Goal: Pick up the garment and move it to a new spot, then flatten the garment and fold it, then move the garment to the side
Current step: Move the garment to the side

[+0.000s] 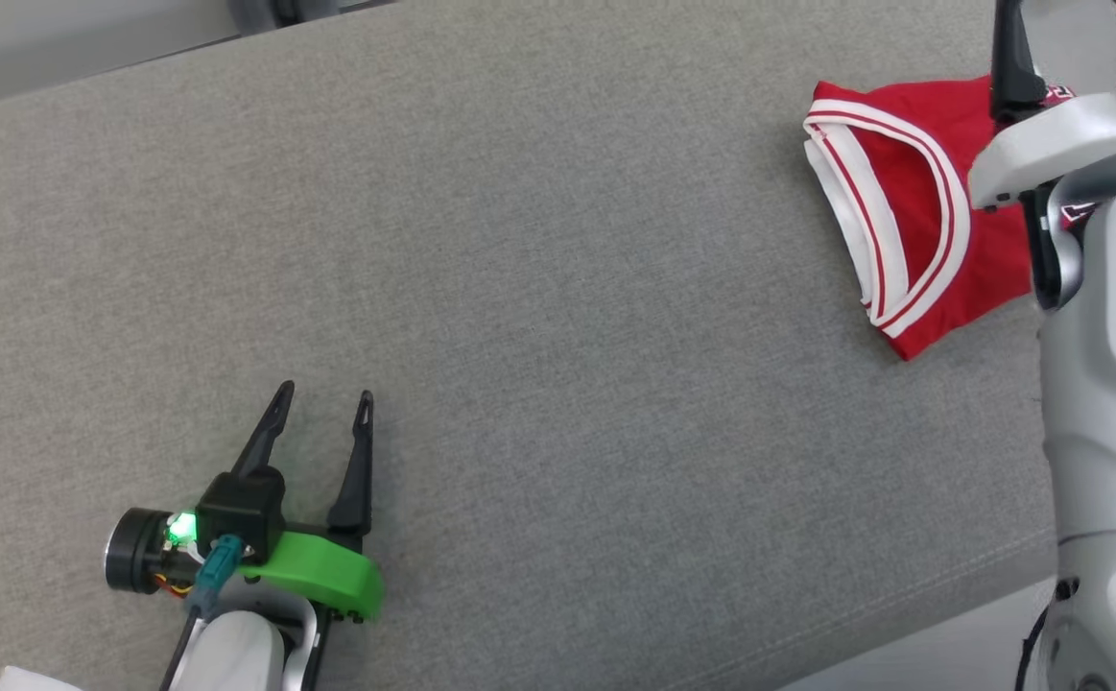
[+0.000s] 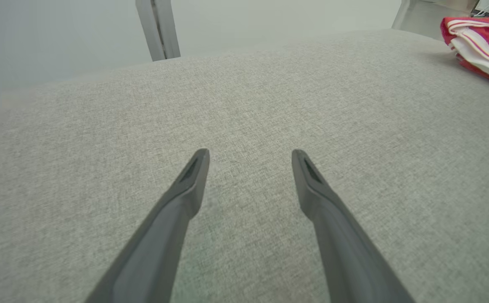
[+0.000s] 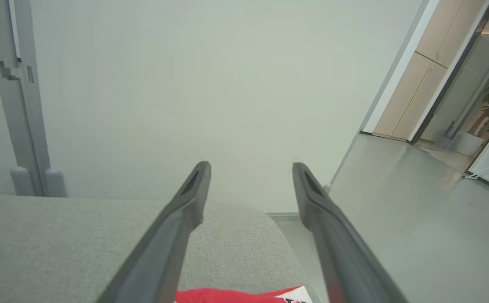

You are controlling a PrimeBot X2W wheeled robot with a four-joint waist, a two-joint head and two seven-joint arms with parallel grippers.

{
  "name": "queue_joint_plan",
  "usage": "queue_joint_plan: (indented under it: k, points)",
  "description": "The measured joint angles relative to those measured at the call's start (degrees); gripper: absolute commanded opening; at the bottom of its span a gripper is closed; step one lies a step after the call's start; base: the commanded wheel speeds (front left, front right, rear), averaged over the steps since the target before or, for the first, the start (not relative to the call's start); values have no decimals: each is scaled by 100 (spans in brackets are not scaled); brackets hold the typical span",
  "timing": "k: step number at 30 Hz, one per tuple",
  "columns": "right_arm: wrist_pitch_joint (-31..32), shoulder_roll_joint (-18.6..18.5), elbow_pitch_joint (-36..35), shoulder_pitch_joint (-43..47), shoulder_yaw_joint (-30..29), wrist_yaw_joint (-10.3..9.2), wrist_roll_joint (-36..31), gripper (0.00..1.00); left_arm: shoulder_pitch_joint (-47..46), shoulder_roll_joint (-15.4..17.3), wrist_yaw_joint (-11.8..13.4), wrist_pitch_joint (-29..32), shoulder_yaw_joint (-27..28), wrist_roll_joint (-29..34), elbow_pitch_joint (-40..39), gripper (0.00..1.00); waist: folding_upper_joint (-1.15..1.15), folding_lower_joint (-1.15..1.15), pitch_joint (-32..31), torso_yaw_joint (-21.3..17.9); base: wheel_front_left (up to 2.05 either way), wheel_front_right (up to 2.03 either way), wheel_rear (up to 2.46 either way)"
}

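Red garment (image 1: pixel 903 192) lies folded at the far right of the grey cloth surface (image 1: pixel 519 288), under the right gripper (image 3: pixel 251 168).
Right gripper: fingers spread wide, nothing between them; in its wrist view the red cloth sits just below and behind the fingertips, near the surface's right-hand edge with floor beyond. The right arm is by far the nearer. Left gripper (image 1: pixel 325 393): also spread and empty, low at the near left, well apart from the garment, which lies off to its right and farther away. The bundle's white-and-red striped edge faces left and runs roughly away from the robot, slightly slanted; that reads as its long axis. Judgement: folded and set to the side, so the task looks at or near its end; any further nudge falls to the right arm, reaching down and back.
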Motion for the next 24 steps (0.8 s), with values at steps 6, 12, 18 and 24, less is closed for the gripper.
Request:
queue_joint_plan:
  k: [6, 12, 18, 24]
  points:
    - [0, 224, -915, 931, 499, -1, 588, 100, -2, -53, 37, 0, 299, -3, 3, 100, 0, 0, -162, 198, 0, 0, 0]
    - [0, 258, -1027, 1788, 875, -1, 1210, 100, 29, -124, 135, 0, 532, -10, 52, 100, 0, 0, -382, 506, 0, 0, 0]
    - [0, 266, -949, 2473, 1078, -1, 1544, 100, 298, -152, 234, 0, 773, -54, 170, 100, 0, 0, -702, 797, 0, 0, 0]
    - [0, 265, -857, 3059, 1182, -1, 1692, 100, 556, -166, 229, 0, 888, -147, 260, 100, 0, -1, -1046, 1087, 0, 0, 0]
